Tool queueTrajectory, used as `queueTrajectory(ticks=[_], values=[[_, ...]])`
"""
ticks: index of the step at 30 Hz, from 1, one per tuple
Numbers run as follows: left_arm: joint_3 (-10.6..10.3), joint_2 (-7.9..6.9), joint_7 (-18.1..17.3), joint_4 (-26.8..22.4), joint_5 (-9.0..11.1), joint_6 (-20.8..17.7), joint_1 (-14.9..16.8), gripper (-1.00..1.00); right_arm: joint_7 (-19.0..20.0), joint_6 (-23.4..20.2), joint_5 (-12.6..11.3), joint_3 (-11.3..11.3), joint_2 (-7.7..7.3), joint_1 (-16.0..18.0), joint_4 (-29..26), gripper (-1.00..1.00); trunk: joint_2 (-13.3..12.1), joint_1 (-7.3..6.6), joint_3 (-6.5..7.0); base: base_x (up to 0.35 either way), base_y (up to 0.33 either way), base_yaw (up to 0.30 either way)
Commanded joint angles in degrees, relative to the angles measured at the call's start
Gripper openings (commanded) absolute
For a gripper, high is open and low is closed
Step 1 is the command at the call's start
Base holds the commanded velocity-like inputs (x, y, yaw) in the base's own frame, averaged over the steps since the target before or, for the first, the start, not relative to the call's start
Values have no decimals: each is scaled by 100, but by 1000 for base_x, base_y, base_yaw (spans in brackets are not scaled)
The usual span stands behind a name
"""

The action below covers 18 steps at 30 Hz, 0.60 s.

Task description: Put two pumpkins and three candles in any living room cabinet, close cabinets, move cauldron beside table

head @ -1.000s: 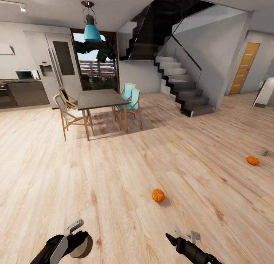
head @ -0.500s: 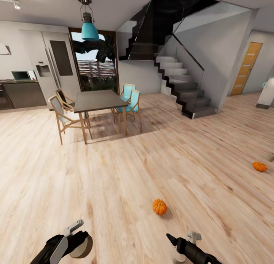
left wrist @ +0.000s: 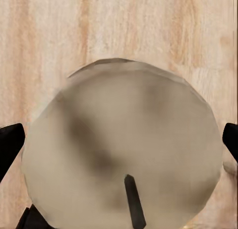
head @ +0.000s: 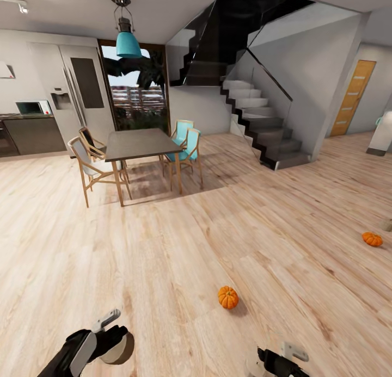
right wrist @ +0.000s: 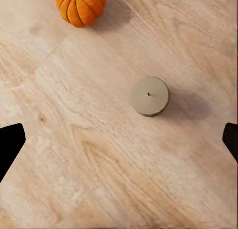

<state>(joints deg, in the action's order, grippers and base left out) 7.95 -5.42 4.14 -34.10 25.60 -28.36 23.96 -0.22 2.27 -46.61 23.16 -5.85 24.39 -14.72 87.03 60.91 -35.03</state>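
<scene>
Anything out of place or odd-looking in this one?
Yes. Two pumpkins sit on the bare wood floor, one near the robot and one far right. A candle stands upright on the floor too. The left gripper holds another candle. Nothing looks spilled or broken.

right gripper [head: 282, 360]: cut off by the head view's bottom edge, jaw state can't be told
left gripper [head: 111, 333]: partly blocked by the candle [left wrist: 121, 149] it's clamped on
second pumpkin [head: 372, 239]: tiny, details unreadable
object past that pumpkin [head: 389, 225]: clipped at the frame edge, unidentifiable
</scene>
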Motion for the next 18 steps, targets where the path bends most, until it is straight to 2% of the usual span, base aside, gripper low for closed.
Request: queueTrajectory(ticks=[1, 2, 3, 6, 9, 14, 18], values=[[4, -2, 50, -248, 41, -362, 4, -100, -290, 33, -53, 47, 48, 4, 1, 100, 3, 0, -6, 0, 0, 0], [5, 1, 62, -547, 40, -732, 7, -100, -553, 44, -47, 48, 89, 4, 2, 100, 3, 0, -6, 0, 0, 0], [9, 12, 88, -1054, 30, -1269, 10, -100, -901, 58, -40, 45, 128, 4, 3, 100, 3, 0, -6, 0, 0, 0], [13, 2, 113, -1778, 19, -1857, 15, -100, -1273, 69, -40, 36, 164, 4, 8, 100, 3, 0, -6, 0, 0, 0], [14, -7, 115, -2109, 37, -2026, 26, -100, -1380, 72, -47, 28, 170, 3, 13, 100, 3, 0, -6, 0, 0, 0], [13, 44, 115, -2766, 80, -2072, 32, -100, -1411, 83, -72, 22, 173, 3, 13, 100, 3, 0, -6, 0, 0, 0], [-96, 56, 109, -2953, 90, -2083, 30, -100, -1386, 90, -47, 29, 172, 2, 4, 100, 3, 0, -6, 0, 0, 0]])
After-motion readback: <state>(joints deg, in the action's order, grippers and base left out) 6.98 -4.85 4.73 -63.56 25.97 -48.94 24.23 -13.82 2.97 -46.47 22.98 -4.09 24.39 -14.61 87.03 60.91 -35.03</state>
